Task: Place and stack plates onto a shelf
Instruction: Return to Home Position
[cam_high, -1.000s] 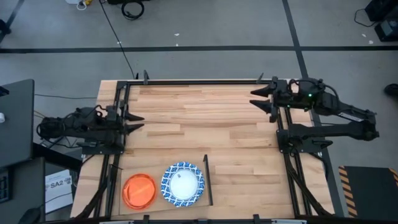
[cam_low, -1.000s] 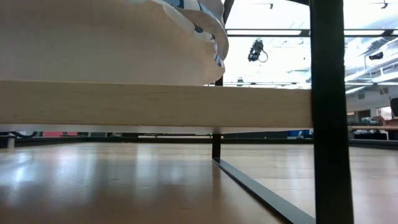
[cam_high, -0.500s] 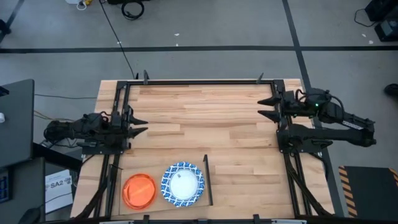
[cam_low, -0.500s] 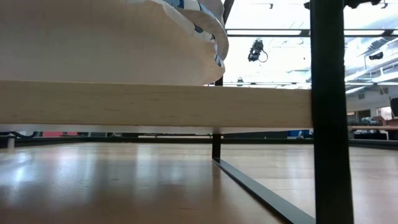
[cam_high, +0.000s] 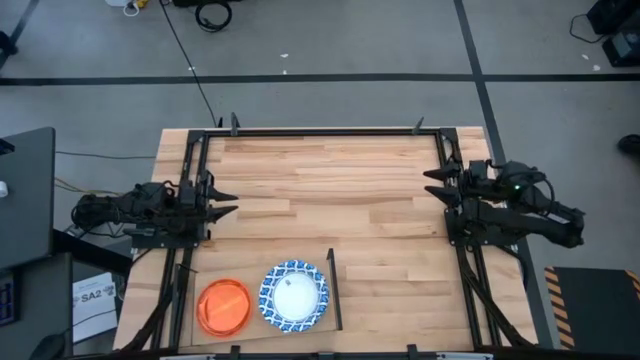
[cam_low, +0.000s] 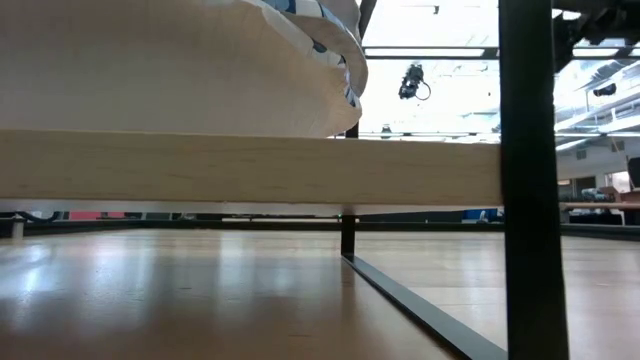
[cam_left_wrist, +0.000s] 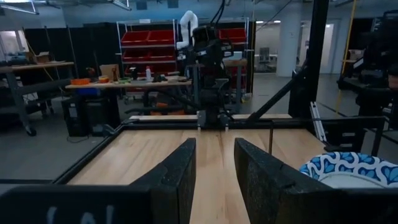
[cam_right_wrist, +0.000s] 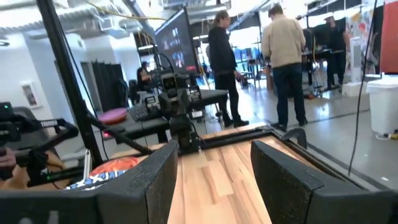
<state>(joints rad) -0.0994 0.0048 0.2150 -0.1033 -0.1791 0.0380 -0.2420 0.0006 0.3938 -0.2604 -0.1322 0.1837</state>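
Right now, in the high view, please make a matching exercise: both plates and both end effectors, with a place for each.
1. orange plate
2. blue-and-white plate
3. left end effector
4. right end effector

A. open, at the table's right side
B. next to the black bar
C. open, at the table's left side
D. beside the patterned plate, away from the bar

Pairs: 1-D, 2-B, 3-C, 4-A

**Surface Finishes**

Bench (cam_high: 330, 180): striped wood, satin sheen. Shelf (cam_low: 250, 165): pale, smooth, matt wood; post (cam_low: 527, 180) black metal. Orange plate (cam_high: 223, 307): translucent glossy plastic. Blue plate (cam_high: 294, 295): matt paper, crimped rim. Left hand (cam_left_wrist: 213, 148): fingers (cam_left_wrist: 177, 180) matt black, grainy.
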